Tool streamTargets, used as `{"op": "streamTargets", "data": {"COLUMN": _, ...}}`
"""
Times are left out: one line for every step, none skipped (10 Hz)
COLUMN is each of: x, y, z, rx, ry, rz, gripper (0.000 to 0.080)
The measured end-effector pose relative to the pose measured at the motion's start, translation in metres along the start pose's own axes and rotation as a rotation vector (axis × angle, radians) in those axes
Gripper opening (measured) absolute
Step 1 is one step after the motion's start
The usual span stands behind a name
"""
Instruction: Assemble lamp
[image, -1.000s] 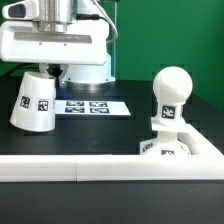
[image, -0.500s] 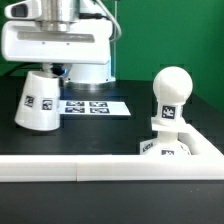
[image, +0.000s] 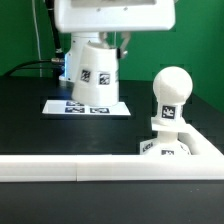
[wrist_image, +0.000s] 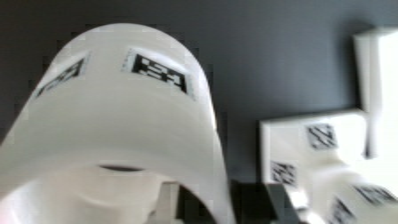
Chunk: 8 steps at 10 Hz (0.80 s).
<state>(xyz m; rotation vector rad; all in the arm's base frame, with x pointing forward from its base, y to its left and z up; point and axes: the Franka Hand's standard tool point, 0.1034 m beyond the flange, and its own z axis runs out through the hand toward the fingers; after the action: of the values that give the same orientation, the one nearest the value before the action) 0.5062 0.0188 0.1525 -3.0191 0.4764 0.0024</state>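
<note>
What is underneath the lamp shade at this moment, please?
The shade hangs in the air under the gripper. Below it lies the black table, with the marker board farther back. The shade covers part of the board.

Green backdrop (image: 205, 40); black tabletop (image: 30, 125); white rail (image: 60, 169) along front edge.

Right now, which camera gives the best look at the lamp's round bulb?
The exterior view. There the bulb shows whole, a white ball on its neck standing on the base, at that view's right. The wrist view is filled by the shade and shows no bulb, only tagged white blocks that seem to belong to the base.
</note>
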Motion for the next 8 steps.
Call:
{"op": "streamTargets", "data": {"x": 0.016, "y": -0.019, "z": -0.013, "rx": 0.007, "ry": -0.006, "rz": 0.038, "gripper": 0.0045}}
{"op": "streamTargets", "data": {"x": 0.03, "y": -0.032, "z": -0.021, "rx": 0.024, "ry": -0.012, "rz": 0.101, "gripper": 0.0045}}
{"op": "streamTargets", "data": {"x": 0.038, "y": -0.037, "z": -0.025, "rx": 0.033, "ry": -0.03, "rz": 0.12, "gripper": 0.0045}}
{"op": "streamTargets", "data": {"x": 0.04, "y": -0.036, "z": -0.023, "rx": 0.033, "ry": -0.023, "rz": 0.113, "gripper": 0.0045}}
{"op": "streamTargets", "data": {"x": 0.039, "y": -0.036, "z": -0.022, "rx": 0.032, "ry": -0.025, "rz": 0.113, "gripper": 0.0045}}
{"op": "streamTargets", "data": {"x": 0.039, "y": -0.036, "z": -0.022, "rx": 0.032, "ry": -0.026, "rz": 0.113, "gripper": 0.0045}}
{"op": "streamTargets", "data": {"x": 0.038, "y": -0.037, "z": -0.023, "rx": 0.033, "ry": -0.024, "rz": 0.117, "gripper": 0.0045}}
{"op": "streamTargets", "data": {"x": 0.037, "y": -0.045, "z": -0.031, "rx": 0.039, "ry": -0.018, "rz": 0.127, "gripper": 0.0045}}
